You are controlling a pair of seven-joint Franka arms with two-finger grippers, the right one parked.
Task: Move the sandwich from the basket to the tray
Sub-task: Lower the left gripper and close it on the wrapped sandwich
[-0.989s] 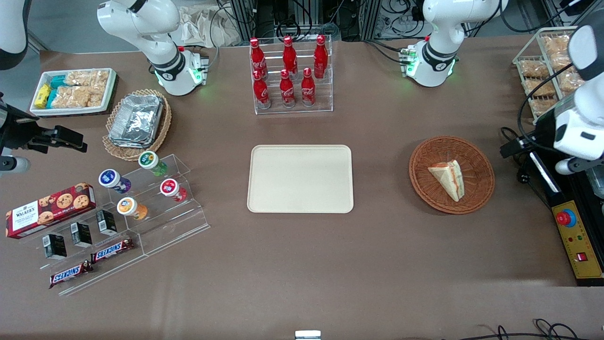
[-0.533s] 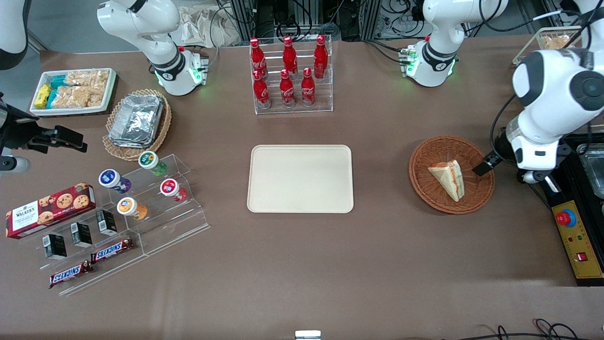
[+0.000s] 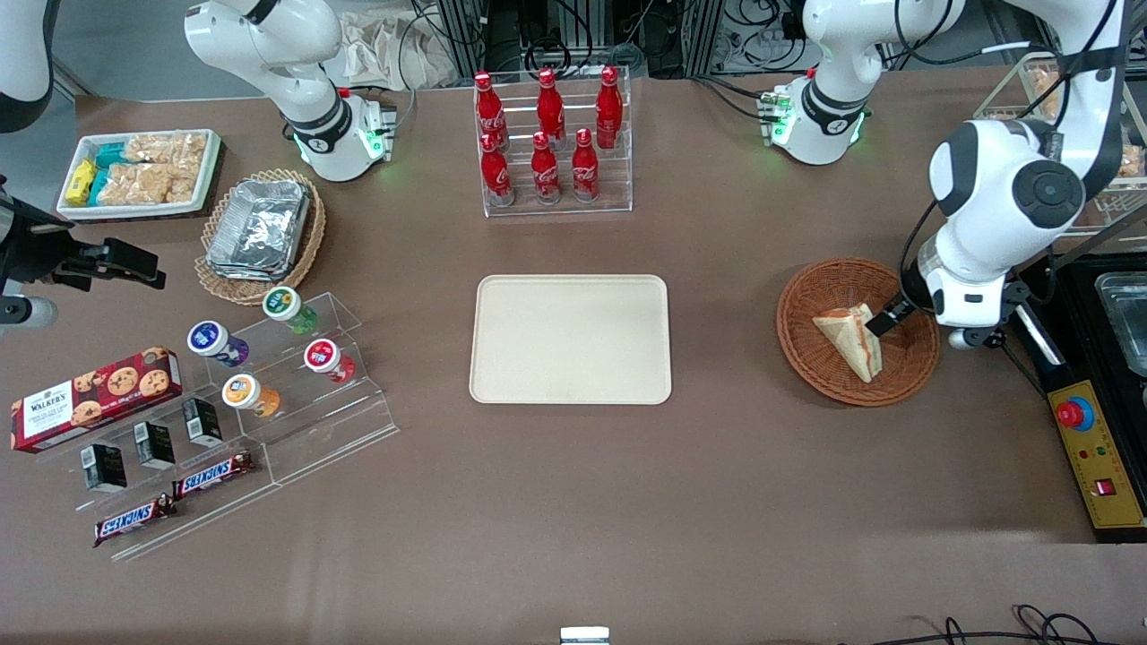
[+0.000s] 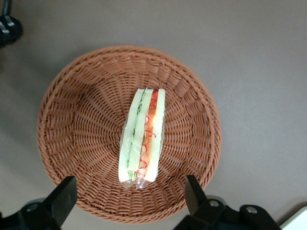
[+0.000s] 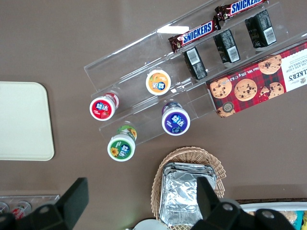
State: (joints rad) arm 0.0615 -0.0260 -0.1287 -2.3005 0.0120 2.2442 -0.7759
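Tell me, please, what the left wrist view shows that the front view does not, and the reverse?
Only the left wrist view shows both fingers spread wide and the sandwich's filling stripes from above. Only the front view shows the whole tray, bare and lying toward the parked arm's end from the basket, plus the cola bottles. Both show the sandwich lying in the basket with the open gripper above it.

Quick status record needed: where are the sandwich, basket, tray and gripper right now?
sandwich: lying in the basket, ungrasped
basket: on the table, toward the working arm's end
tray: mid-table, nothing on it
gripper: open, above the basket, fingers either side of the sandwich's end
task stage: pick not yet made
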